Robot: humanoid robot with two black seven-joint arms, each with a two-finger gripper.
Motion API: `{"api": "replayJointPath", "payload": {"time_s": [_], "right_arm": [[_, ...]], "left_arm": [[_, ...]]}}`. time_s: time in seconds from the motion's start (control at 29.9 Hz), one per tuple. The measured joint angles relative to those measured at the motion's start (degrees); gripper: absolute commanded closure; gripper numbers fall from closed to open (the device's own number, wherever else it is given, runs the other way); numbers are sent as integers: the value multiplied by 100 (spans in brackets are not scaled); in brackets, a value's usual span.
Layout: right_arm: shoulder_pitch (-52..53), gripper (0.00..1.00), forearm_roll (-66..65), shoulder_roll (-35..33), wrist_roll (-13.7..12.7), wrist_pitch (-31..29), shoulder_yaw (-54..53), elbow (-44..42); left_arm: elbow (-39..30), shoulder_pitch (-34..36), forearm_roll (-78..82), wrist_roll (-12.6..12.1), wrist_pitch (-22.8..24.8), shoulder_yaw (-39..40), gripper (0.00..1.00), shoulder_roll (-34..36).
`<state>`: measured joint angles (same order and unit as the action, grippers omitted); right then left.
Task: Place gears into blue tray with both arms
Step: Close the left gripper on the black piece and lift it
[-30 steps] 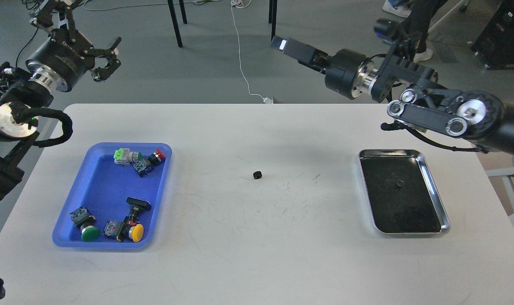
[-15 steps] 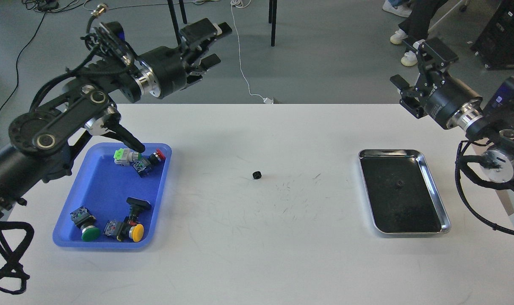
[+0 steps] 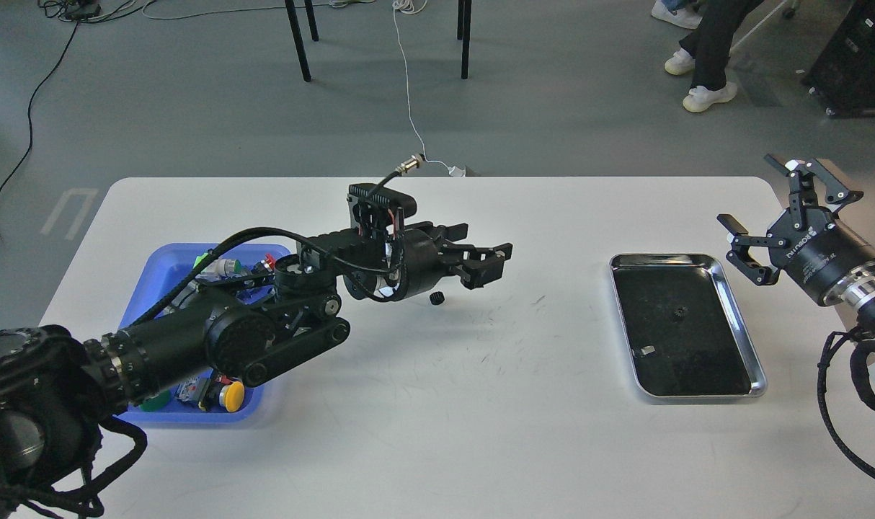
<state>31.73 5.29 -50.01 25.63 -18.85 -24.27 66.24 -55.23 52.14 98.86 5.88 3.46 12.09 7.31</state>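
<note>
One small black gear (image 3: 437, 298) lies on the white table near its middle. Another gear (image 3: 677, 311) rests inside the steel tray. My left arm reaches across the table from the left, and its gripper (image 3: 489, 261) hovers open just above and to the right of the middle gear, not touching it. The blue tray (image 3: 143, 288) sits at the left, largely hidden behind that arm. My right gripper (image 3: 783, 209) is open at the far right edge, raised beside the steel tray's far right corner and holding nothing.
The steel tray (image 3: 742, 317) with a dark inside stands on the right of the table. Coloured push-button switches (image 3: 225, 395) lie in the blue tray. A white cable (image 3: 412, 108) and chair legs are on the floor behind the table.
My left arm swung down from high behind the table to just over the middle gear. My right arm dropped lower and further right. The gears have not moved.
</note>
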Motion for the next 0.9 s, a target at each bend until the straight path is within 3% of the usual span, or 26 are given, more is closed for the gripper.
{"api": "replayJointPath", "payload": {"time_s": [0.3,0.5,0.8,0.9], "right_arm": [[-211,3,77,-34,92,-143,-197,408],[-219,3,78,-36,97,-141,-310,434],[-220,3,78,-36,92,-129,-336,443],[-220,3,78,-36,92,-126,-344,443]], "left_arm": [[1094,-28,1416,167,-383,-898,35,-330],[1147,-76,1468,305,-429,-1298,43,-272],[1203,-82,1450,378,-435,-1376,74,-245],[1298,-87,1435,387,-435,-1376,78,-227]]}}
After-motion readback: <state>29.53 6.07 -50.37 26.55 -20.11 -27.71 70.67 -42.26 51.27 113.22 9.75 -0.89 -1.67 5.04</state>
